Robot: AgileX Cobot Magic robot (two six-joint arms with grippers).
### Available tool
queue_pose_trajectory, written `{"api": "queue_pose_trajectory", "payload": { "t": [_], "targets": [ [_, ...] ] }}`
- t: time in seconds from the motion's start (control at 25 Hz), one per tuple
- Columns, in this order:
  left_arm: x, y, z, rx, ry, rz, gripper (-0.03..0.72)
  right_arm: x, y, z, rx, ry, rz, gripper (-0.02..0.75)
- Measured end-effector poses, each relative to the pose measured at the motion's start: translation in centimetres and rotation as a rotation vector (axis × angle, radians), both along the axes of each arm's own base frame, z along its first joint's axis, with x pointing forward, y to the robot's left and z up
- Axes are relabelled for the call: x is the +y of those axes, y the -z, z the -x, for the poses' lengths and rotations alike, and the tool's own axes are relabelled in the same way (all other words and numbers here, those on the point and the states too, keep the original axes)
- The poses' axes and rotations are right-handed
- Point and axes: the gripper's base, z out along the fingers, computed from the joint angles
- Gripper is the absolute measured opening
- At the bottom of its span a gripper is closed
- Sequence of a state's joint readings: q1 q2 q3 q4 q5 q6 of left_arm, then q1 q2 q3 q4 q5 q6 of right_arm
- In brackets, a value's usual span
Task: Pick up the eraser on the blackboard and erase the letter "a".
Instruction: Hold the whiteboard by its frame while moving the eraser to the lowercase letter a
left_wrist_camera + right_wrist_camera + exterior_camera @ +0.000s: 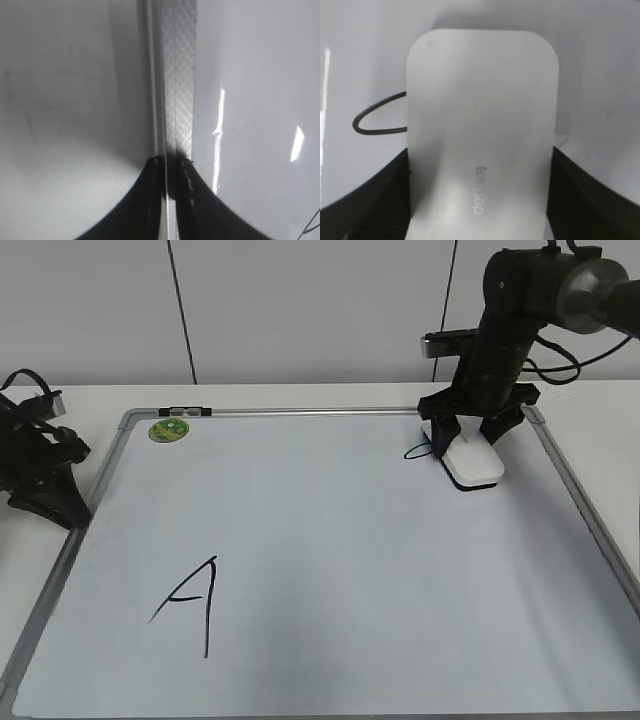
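Observation:
The white eraser (pixel 473 462) lies flat on the blackboard (pixel 330 540) near its far right corner. My right gripper (pixel 470 435) is shut on the eraser, one finger on each long side; the right wrist view shows the eraser (pixel 480 135) filling the gap between the fingers (pixel 480 200). The small black letter "a" (pixel 420 451) lies just left of the eraser, partly covered; its loop shows in the right wrist view (pixel 377 120). My left gripper (pixel 45 475) rests shut at the board's left edge, over the frame (pixel 177 90).
A large black capital "A" (pixel 190 605) is drawn at the board's front left. A round green sticker (pixel 168 429) sits at the far left corner. The grey frame (pixel 590 520) runs close by on the eraser's right.

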State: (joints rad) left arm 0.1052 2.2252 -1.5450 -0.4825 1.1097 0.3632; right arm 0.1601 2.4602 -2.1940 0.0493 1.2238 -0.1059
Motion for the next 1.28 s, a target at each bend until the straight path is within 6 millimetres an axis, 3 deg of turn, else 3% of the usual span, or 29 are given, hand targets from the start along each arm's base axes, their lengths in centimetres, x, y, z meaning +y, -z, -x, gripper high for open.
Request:
{"api": "queue_pose_trajectory", "payload": {
  "t": [0.32, 0.6, 0.8, 1.28],
  "targets": [
    [0.0, 0.0, 0.0, 0.0, 0.0, 0.0, 0.036, 0.6, 0.0, 0.1, 0.003, -0.006, -0.017, 0.531],
    [0.0, 0.0, 0.0, 0.0, 0.0, 0.0, 0.036, 6.1, 0.1, 1.4, 0.006, -0.116, -0.016, 0.531],
    [0.0, 0.0, 0.0, 0.0, 0.0, 0.0, 0.036, 8.6, 0.2, 2.2, -0.002, -0.182, 0.023, 0.531],
    [0.0, 0.0, 0.0, 0.0, -0.001, 0.002, 0.036, 7.8, 0.2, 2.0, -0.022, -0.165, 0.099, 0.531]
  ]
}}
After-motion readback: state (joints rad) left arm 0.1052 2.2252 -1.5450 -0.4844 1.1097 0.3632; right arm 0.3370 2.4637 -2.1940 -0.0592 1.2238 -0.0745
